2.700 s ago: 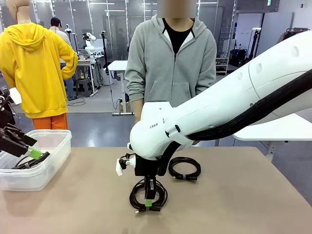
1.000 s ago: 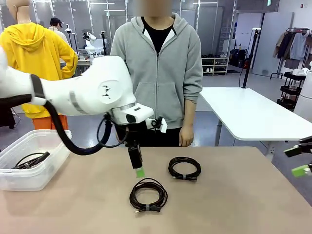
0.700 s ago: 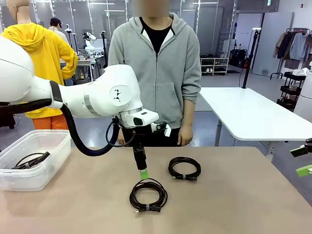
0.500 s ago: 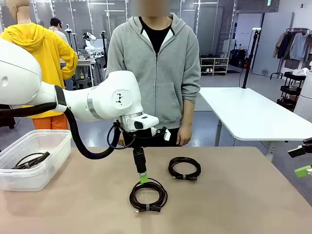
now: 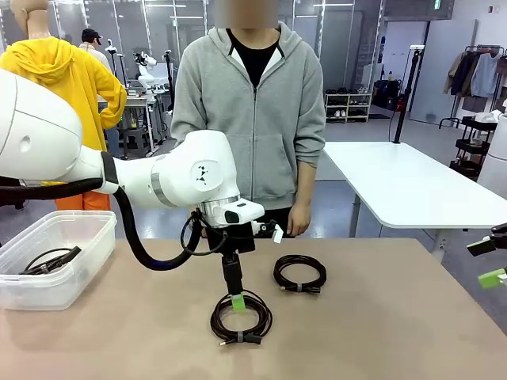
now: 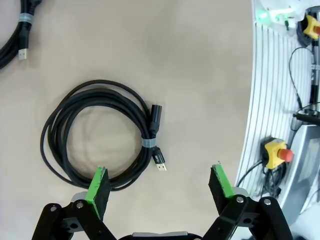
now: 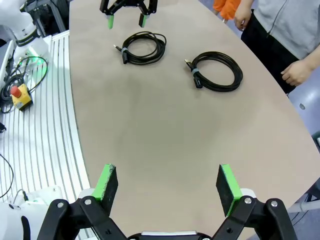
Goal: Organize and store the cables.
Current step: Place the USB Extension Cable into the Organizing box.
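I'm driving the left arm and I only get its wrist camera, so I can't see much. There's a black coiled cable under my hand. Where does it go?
Observer: A clear plastic box sits at the table's left end, with one black cable already inside.
Operator: Is the other hand in my way?
Observer: No. The right hand hangs open by the table's right side, far from your left hand.
Operator: What's the person doing?
Observer: The person in the grey hoodie stands at the far side, arms down, not reaching in.
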Tool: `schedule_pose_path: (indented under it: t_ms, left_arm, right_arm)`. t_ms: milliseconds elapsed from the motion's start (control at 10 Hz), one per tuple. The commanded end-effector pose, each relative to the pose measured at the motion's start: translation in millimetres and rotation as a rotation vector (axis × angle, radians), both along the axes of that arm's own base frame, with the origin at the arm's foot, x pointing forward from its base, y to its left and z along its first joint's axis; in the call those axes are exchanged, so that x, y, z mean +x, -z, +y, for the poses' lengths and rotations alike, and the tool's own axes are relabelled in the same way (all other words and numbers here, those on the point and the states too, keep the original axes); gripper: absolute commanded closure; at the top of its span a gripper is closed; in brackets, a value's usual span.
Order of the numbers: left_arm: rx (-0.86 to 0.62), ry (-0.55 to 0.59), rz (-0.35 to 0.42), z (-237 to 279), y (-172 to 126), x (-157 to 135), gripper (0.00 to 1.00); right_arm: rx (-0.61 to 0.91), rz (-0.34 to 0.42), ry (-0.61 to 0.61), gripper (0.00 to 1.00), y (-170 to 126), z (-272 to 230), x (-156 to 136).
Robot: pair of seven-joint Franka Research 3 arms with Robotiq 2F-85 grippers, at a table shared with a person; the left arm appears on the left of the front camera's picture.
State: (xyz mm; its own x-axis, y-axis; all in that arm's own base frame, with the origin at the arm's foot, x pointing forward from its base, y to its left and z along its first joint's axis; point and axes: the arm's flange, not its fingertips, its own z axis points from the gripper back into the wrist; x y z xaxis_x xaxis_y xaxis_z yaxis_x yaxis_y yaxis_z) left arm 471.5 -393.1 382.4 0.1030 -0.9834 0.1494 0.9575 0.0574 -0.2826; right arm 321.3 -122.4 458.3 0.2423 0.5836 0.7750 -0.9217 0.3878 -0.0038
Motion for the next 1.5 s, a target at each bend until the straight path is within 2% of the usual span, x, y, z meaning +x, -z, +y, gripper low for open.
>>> schedule_pose_path:
  t_ms: [0, 400, 600, 700, 1200, 1400]
  left_arm:
    - [0.013, 0.058, -0.066, -2, 21, -6, 0.0]
    - [0.015, 0.079, -0.098, -3, 58, -16, 0.0]
    - [-0.037, 0.053, -0.09, 1, 50, -18, 0.0]
    - [0.026, 0.06, -0.08, -7, 58, -12, 0.0]
    - [0.014, 0.059, -0.075, -10, 64, -10, 0.0]
    - [0.019, 0.07, -0.103, -14, 66, -17, 0.0]
  right_arm:
    - [0.011, 0.004, 0.0, 0.0, -1, 2, 1]
    - [0.011, 0.004, 0.0, 0.0, -1, 2, 1]
    - [0.011, 0.004, 0.0, 0.0, -1, 2, 1]
    - [0.011, 0.004, 0.0, 0.0, -1, 2, 1]
    - [0.011, 0.004, 0.0, 0.0, -1, 2, 1]
    - [0.011, 0.004, 0.0, 0.0, -1, 2, 1]
